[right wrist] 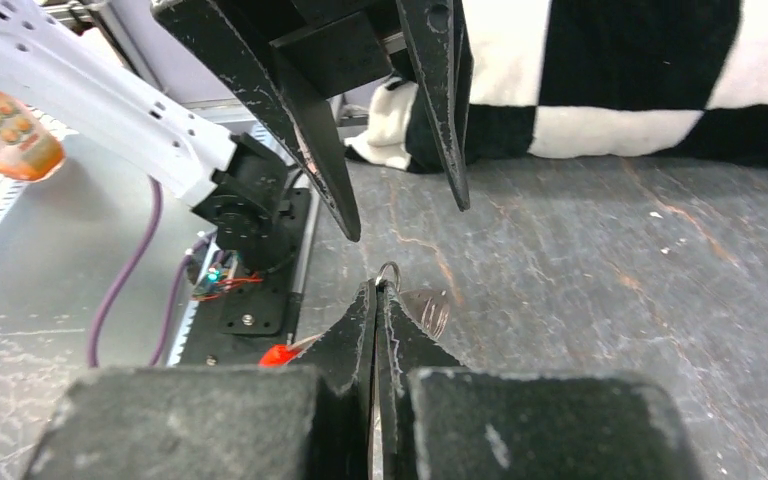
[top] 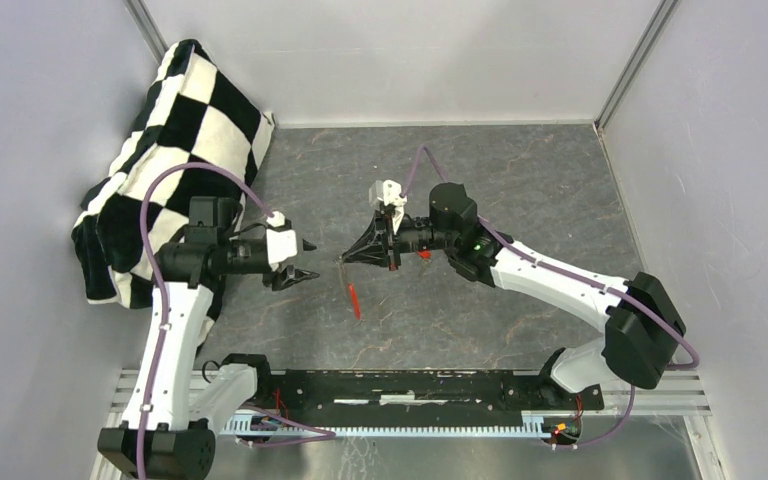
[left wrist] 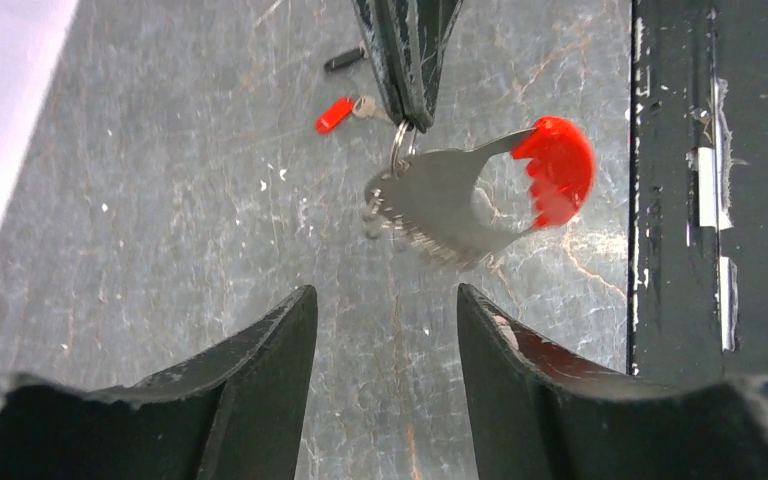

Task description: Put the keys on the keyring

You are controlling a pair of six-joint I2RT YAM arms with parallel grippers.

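The grey marbled table lies under the keyring on every side. A black-and-white checkered cloth is heaped well to the left of the keyring, against the wall. A black base rail runs along the table edge nearer than the keyring.

The right gripper has its two fingers pressed flat together on the keyring's small wire loop, which pokes out just past the tips. The left gripper faces the keyring from the opposite side. Its jaws stand partly apart with nothing between them, near the keyring but not touching it.

The keyring hangs from that pinch. It has a thin split loop at the top, then a flat grey metal arc with a row of small teeth along its lower edge. At the far end is a bright red curved band, notched on its inner side. The red end does not touch the table.

Two keys lie on the table beyond the keyring, past the right gripper's fingertips and clear of the ring. The red-headed key lies closer to the keyring and the black-headed key a little farther off. Nothing stands between the left gripper and the keyring.
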